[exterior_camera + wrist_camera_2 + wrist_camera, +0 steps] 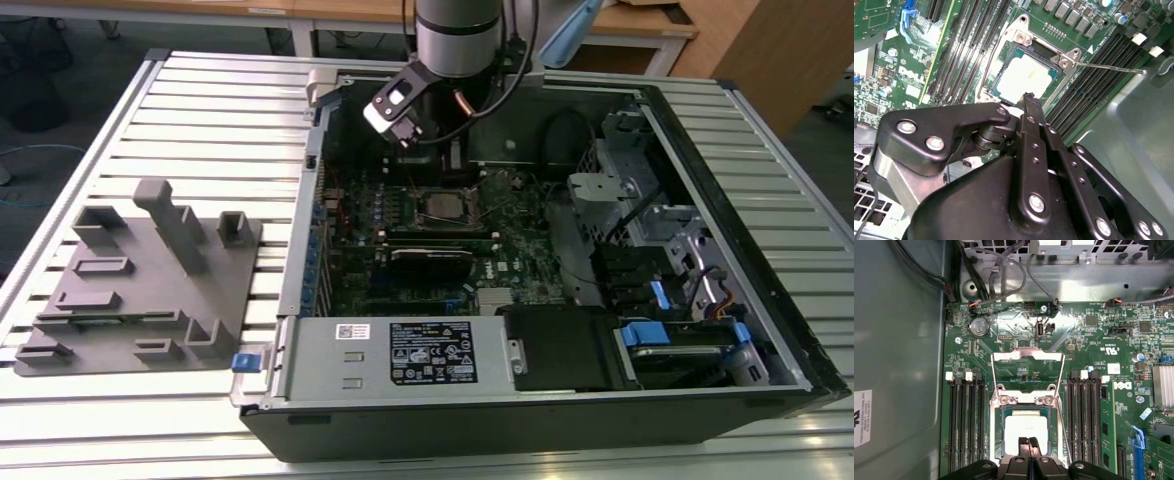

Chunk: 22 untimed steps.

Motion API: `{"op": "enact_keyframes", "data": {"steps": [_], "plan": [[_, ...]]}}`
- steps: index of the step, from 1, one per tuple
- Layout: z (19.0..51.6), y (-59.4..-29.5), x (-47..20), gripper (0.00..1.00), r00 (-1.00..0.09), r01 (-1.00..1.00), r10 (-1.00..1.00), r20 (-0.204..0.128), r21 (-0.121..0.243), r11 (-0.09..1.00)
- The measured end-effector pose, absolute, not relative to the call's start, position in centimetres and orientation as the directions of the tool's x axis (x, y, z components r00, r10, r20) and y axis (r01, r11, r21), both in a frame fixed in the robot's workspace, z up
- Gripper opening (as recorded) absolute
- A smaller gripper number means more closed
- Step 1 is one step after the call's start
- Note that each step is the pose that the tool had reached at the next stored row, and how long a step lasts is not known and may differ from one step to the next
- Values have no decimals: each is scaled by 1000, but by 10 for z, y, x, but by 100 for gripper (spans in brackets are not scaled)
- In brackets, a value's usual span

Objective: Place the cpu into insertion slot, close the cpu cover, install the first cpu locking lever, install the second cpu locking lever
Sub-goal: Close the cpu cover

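The cpu (1025, 426) lies flat in the insertion slot (995, 440), its pale metal top showing; both wrist views have it, also cpu (1026, 76). The cpu cover (1027, 356), a thin silvery frame, stands swung open past the slot's far side. A thin wire lever (1109, 67) juts out free beside the socket. My gripper (1028, 442) hangs just above the chip's near edge, its two black fingers pressed together with nothing between them. In the exterior view the gripper (430, 165) is inside the open case, above the socket (447, 205).
Long black memory slots (966, 425) flank the socket on both sides. The open computer case (747, 230) holds drive bays and cables on the exterior view's right and a power supply (400, 352) at the front. A grey fixture block (134, 280) sits on the slatted table at the left.
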State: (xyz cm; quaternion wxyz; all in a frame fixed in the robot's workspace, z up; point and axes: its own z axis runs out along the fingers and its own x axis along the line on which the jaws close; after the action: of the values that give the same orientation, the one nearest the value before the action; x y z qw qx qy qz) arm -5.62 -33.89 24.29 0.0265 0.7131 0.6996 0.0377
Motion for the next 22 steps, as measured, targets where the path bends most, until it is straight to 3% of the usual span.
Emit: {"op": "enact_keyframes", "data": {"steps": [22], "plan": [[252,-339,-56,11,18,996,1000,17,91,-20]]}}
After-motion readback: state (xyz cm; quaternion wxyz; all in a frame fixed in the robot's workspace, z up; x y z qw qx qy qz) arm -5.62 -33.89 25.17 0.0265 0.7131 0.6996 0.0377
